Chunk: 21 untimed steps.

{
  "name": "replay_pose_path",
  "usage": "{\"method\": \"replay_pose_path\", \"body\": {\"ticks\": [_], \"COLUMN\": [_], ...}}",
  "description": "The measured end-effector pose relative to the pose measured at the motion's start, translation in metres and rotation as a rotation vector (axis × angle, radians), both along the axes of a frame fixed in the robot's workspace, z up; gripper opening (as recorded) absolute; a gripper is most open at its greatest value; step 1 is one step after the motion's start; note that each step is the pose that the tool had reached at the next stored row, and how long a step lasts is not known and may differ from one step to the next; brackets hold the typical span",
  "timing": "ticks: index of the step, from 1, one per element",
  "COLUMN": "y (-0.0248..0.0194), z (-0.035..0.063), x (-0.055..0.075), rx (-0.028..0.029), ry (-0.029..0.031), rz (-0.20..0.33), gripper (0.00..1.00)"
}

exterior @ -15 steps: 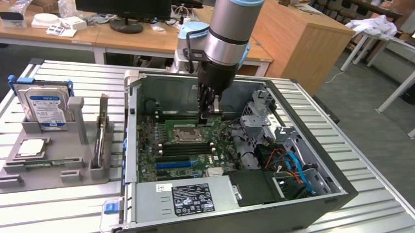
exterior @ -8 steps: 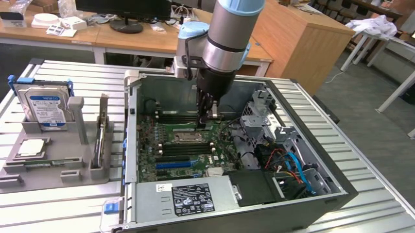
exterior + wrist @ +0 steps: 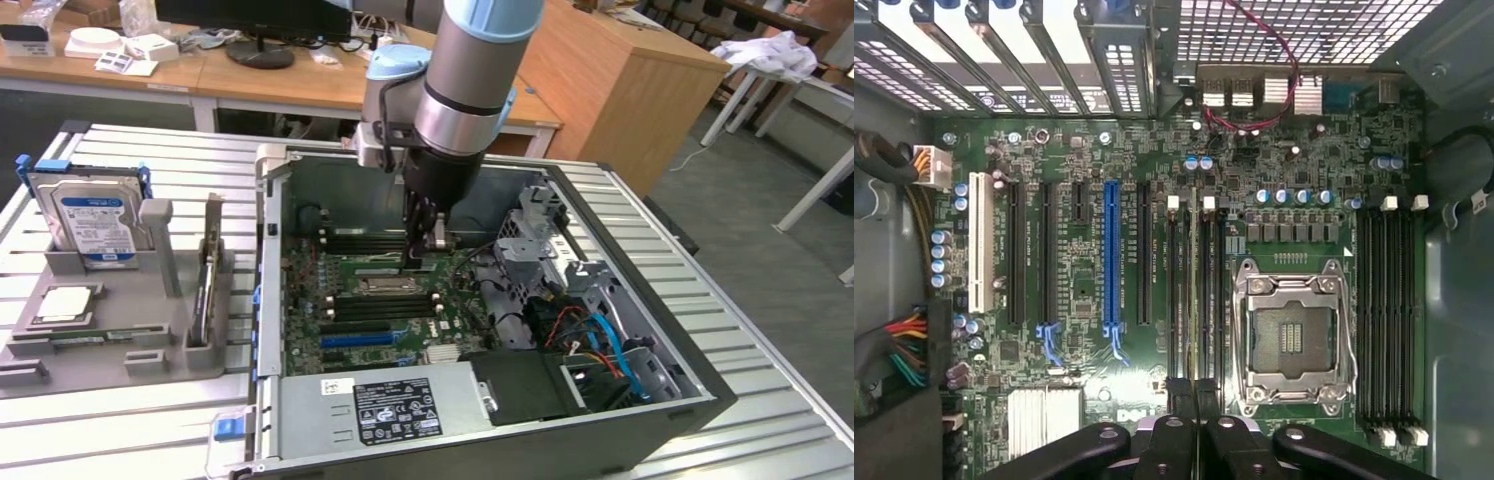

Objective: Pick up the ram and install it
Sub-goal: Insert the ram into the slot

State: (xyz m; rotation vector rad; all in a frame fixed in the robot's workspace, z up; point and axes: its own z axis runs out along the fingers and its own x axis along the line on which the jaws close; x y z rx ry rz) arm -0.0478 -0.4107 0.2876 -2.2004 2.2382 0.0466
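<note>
1. Wooden desks [image 3: 267, 85], across the upper left of the exterior view, carrying a dark monitor stand [image 3: 260, 52] and small white boxes [image 3: 127, 48].
2. Light-brown wooden cabinet [image 3: 627, 80], upper right.
3. White-legged table [image 3: 754, 95], far upper right, with a white cloth [image 3: 781, 50] heaped on top.
4. Grey floor [image 3: 761, 200], right side.
5. Ribbed metal worktable [image 3: 761, 380], lower frame.

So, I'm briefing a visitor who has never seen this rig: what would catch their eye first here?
The big arm reaching down into the open computer case mid-scene, its gripper shut on the thin ram just over the motherboard. Then the silver processor socket beside the ram, and the blue-labelled hard drive standing in a grey holder at the exterior view's left.
</note>
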Motion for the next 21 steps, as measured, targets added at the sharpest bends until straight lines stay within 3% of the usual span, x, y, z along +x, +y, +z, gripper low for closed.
{"method": "replay_pose_path", "body": {"ticks": [21], "y": [0.0], "z": [-0.0189], "x": [0.0], "rx": [0.0], "ry": [-0.0001], "rz": [0.0], "gripper": [0.12]}}
